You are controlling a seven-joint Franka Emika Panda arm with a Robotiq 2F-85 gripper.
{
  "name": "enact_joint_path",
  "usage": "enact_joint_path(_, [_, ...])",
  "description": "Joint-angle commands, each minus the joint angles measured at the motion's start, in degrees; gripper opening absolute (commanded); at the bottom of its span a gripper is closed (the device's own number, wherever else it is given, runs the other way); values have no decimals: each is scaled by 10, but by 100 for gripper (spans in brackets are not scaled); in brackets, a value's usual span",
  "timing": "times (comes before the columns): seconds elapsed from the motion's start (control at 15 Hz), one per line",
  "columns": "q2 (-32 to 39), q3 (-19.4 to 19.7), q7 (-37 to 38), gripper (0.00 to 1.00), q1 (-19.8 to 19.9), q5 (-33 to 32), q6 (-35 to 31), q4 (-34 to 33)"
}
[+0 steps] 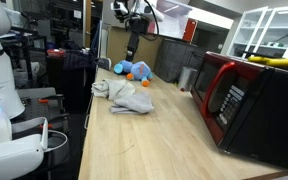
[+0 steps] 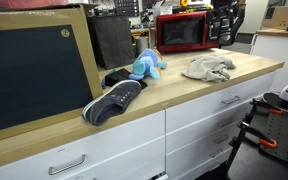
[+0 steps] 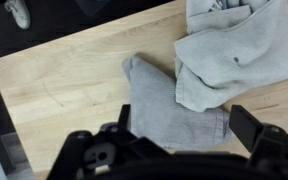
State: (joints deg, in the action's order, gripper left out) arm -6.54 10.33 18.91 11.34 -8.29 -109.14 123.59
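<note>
Jaws: spread wide and empty, hovering above the cloth at the bottom of the wrist view.
Grey cloth point(image 3: 174, 105): crumpled on the counter point(image 3: 64, 80), centre to upper right.
Progress: nothing gripped yet; cloth lies untouched.

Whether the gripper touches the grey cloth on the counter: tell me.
Apart. In an exterior view the open gripper hangs above the grey cloth, with a gap between.

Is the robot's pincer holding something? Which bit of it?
Nothing is held. The pincer is open above the grey cloth.
</note>
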Motion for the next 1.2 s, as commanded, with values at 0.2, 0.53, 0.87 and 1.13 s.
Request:
enact_joint_path(0.2, [86,37,-60,100,23,131,-56,-29])
enact_joint_path(0.53, [126,39,-64,100,29,145,-163,-13])
enact_joint_path(0.87, [155,41,-64,100,33,141,-252,0])
enact_joint_path(1.13, [162,47,-52,100,33,120,-230,-2])
